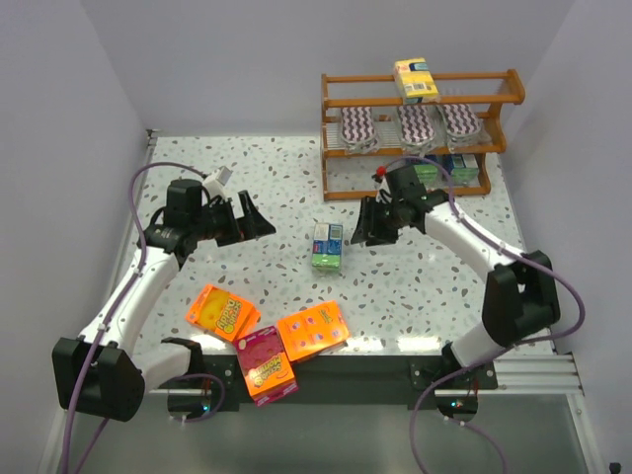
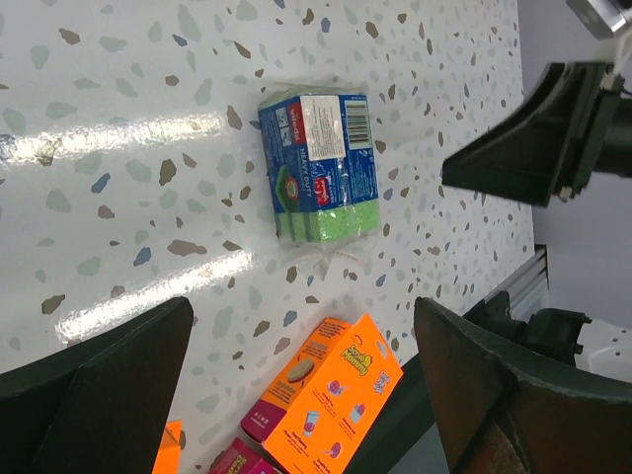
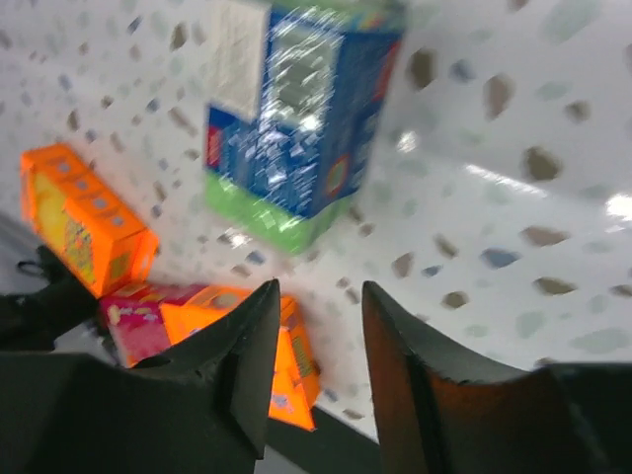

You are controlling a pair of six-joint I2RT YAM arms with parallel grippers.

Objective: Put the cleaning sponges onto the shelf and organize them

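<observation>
A blue-and-green sponge pack (image 1: pixel 328 245) lies on the table between my two grippers; it also shows in the left wrist view (image 2: pixel 321 163) and the right wrist view (image 3: pixel 296 118). My left gripper (image 1: pixel 255 222) is open and empty to its left (image 2: pixel 301 316). My right gripper (image 1: pixel 367 229) is just right of the pack, jaws partly apart with nothing between them (image 3: pixel 321 291). The wooden shelf (image 1: pixel 331 138) stands at the back right. It holds a yellow block (image 1: pixel 416 81) on top, three zigzag oval pads (image 1: pixel 417 123) on the middle tier and blue-green packs (image 1: pixel 454 168) at the bottom.
Two orange boxes (image 1: pixel 222 312) (image 1: pixel 312 331) and a pink-and-orange box (image 1: pixel 267 363) lie at the table's front edge. They also show in the right wrist view (image 3: pixel 84 232). White walls close in the left, back and right sides.
</observation>
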